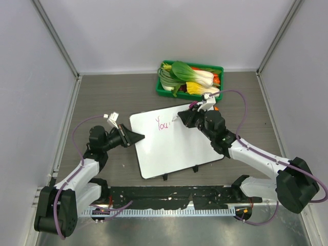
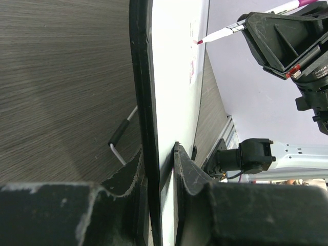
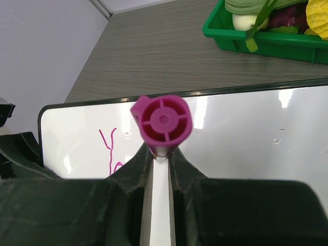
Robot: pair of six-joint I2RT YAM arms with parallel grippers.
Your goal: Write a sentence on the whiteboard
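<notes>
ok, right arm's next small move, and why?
Probably slide the marker slightly rightward along the line to start the next letter. Only "You" and a short stroke after it are on the whiteboard, the tip sits just past it, and the left fingers clamp the board's edge.

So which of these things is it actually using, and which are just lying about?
In use: whiteboard, pink writing, marker, left gripper clamping the board, right gripper holding the marker.
Lying about: green bin, vegetables in it.
</notes>
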